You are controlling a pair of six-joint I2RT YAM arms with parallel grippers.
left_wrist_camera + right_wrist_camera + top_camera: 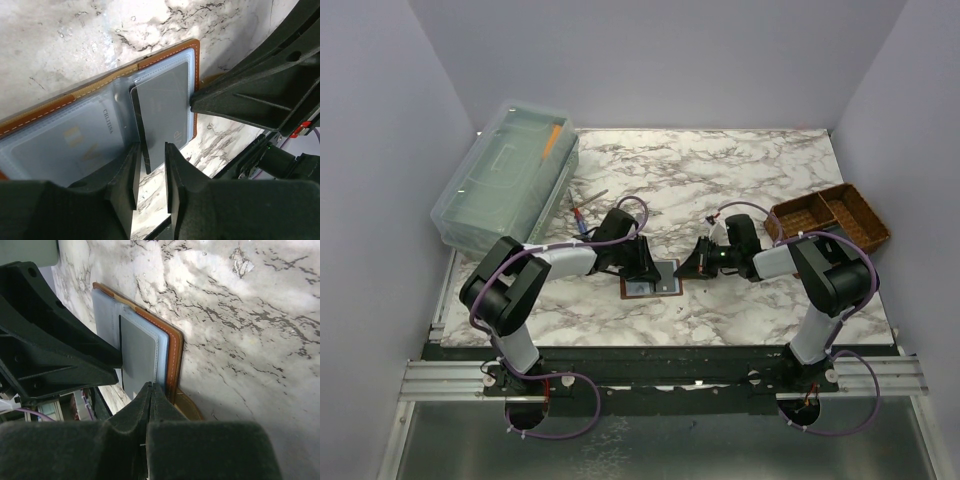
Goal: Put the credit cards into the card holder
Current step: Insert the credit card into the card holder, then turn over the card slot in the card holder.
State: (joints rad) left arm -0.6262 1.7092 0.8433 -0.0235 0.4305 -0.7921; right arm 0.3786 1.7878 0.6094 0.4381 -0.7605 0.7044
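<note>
The card holder [655, 281] lies open on the marble table, tan-brown outside [174, 352] with clear grey-blue sleeves [60, 135]. One grey credit card [165, 107] sits partly inside the right-hand sleeve, its near end sticking out. My left gripper [151, 175] is open a little, and that card's end stands between its fingers, closer to the left one. Another card with gold lettering [80, 142] lies in the left-hand sleeve. My right gripper [152, 390] is shut, its tips pressed at the wallet's edge beside the snap tab [189, 407]. I cannot tell whether it pinches the sleeve.
A clear plastic lidded box [505, 175] stands at the back left. A brown woven divided basket [828, 215] stands at the right. Pens [585, 212] lie behind the left arm. Both grippers [645, 268] [692, 266] meet close together over the wallet.
</note>
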